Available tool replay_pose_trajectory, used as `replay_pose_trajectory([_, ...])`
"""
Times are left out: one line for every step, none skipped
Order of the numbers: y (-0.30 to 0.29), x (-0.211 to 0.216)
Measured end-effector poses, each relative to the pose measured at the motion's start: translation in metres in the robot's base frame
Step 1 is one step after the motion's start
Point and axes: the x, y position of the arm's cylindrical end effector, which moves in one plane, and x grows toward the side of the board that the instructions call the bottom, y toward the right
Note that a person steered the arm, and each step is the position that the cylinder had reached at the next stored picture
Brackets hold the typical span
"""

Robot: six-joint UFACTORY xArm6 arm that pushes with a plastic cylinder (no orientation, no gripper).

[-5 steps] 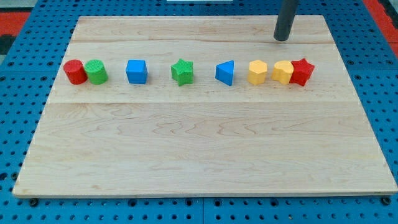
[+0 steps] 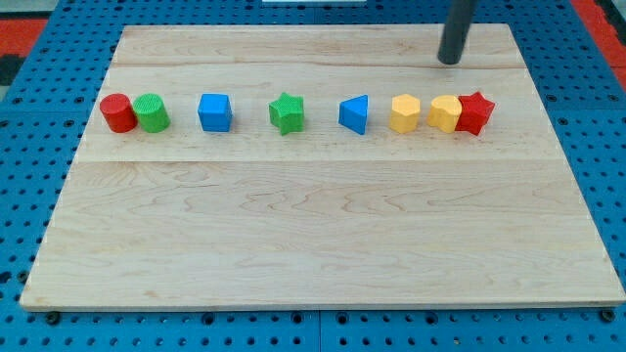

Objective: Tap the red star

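The red star [image 2: 475,112] sits at the right end of a row of blocks on the wooden board [image 2: 313,225], touching a yellow block [image 2: 444,113] on its left. My tip [image 2: 450,61] is above the row toward the view's top, a little left of the red star and apart from it. It touches no block.
Along the row from the view's left stand a red cylinder [image 2: 117,112], a green cylinder [image 2: 152,112], a blue cube [image 2: 214,111], a green star [image 2: 287,112], a blue triangle [image 2: 355,114] and another yellow block [image 2: 405,113].
My tip has shifted slightly to the view's right. No block has moved.
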Motion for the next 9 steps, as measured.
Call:
replay_pose_trajectory([0.056, 0.004])
replay_pose_trajectory([0.06, 0.052])
replay_pose_trajectory([0.055, 0.091])
replay_pose_trajectory([0.055, 0.091])
replay_pose_trajectory([0.055, 0.091])
replay_pose_trajectory([0.047, 0.091])
replay_pose_trajectory([0.043, 0.09])
replay_pose_trajectory([0.043, 0.089])
replay_pose_trajectory([0.043, 0.089])
